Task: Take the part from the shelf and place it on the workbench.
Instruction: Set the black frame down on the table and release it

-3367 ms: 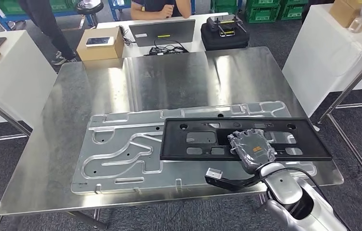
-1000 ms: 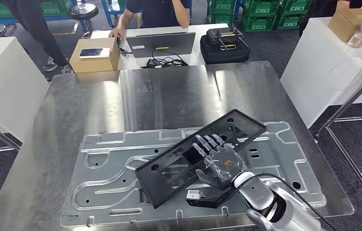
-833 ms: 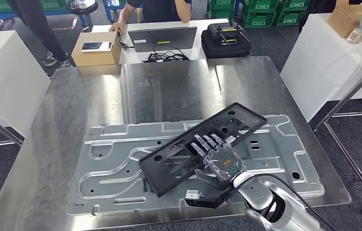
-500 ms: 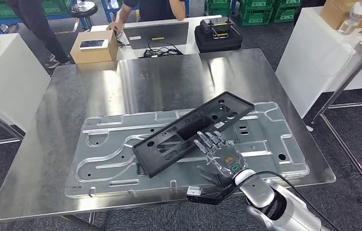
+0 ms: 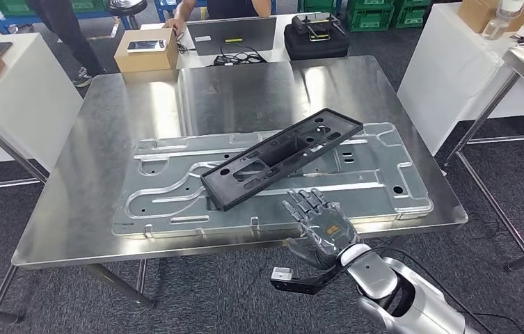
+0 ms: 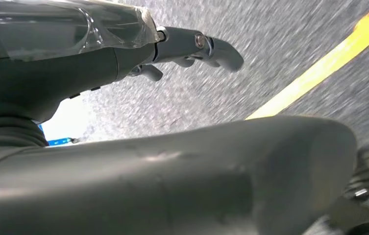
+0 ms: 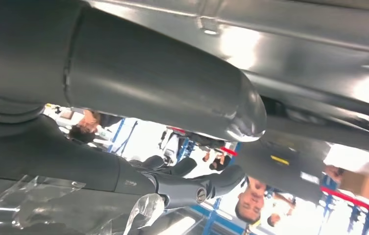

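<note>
The black rectangular part (image 5: 283, 154) lies slantwise on the shaped metal plate (image 5: 168, 205) on the steel workbench (image 5: 245, 90). My right hand (image 5: 320, 226) hovers at the bench's near edge, just short of the part, fingers spread and holding nothing. In the right wrist view its thumb (image 7: 162, 83) and fingers (image 7: 192, 188) stand apart under the bench's metal edge (image 7: 319, 73). My left hand (image 6: 192, 44) hangs over the grey floor with fingers stretched out and nothing in them.
A cardboard box with a phone (image 5: 146, 50), a laptop (image 5: 231, 31) and a black case (image 5: 316, 35) stand on the table behind the bench. White tables flank it left (image 5: 15, 104) and right (image 5: 447, 76). People stand at the back. A yellow floor line (image 6: 314, 73) runs below.
My right hand has let go of the black part and drawn back to the near edge. The part stays slantwise on the plate. The camera has pulled back, shifting the whole scene.
</note>
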`<action>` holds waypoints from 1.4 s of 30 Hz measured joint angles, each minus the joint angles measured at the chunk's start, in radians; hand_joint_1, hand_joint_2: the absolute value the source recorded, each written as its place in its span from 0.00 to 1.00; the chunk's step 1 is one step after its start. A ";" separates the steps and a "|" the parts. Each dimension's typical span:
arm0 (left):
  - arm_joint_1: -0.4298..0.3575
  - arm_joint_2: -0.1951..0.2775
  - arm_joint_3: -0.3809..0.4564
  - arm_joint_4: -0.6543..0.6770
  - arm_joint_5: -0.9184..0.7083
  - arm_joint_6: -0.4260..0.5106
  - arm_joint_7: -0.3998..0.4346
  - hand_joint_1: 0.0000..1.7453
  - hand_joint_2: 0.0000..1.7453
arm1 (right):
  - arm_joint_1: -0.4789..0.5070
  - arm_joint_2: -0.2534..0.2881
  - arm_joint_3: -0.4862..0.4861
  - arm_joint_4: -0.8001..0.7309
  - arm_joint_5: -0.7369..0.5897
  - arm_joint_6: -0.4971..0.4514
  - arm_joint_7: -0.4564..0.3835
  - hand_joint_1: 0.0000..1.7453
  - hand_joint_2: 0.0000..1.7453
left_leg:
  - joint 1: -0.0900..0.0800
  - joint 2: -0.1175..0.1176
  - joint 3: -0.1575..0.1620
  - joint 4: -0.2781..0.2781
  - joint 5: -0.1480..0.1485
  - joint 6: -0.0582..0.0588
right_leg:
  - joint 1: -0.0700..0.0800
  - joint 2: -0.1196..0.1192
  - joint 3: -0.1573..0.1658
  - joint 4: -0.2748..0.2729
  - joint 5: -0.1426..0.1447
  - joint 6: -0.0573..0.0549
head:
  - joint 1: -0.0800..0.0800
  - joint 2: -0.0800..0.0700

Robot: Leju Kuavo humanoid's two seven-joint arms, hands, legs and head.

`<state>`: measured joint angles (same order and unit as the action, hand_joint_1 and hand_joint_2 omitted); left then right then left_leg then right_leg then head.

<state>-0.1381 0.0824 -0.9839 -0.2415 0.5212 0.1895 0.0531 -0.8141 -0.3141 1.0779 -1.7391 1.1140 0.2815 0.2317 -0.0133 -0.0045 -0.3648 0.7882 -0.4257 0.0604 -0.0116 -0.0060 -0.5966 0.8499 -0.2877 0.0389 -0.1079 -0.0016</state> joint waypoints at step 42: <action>0.009 -0.010 0.007 -0.009 0.080 0.047 0.020 0.00 0.00 | 0.412 -0.061 -0.307 0.037 -0.398 -0.446 0.258 0.00 0.00 | 0.002 -0.004 -0.178 0.048 0.139 -0.011 | -0.004 0.007 0.203 0.035 -0.172 0.010 | 0.000 0.000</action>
<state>-0.1296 0.0725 -0.9772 -0.2504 0.6010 0.2362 0.0734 -0.4020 -0.3747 0.7713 -1.7017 0.7160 -0.1643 0.4900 -0.0110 -0.0084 -0.5426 0.8359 -0.2870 0.0490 -0.0157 0.0014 -0.3937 0.8850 -0.4601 0.0492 -0.1081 -0.0016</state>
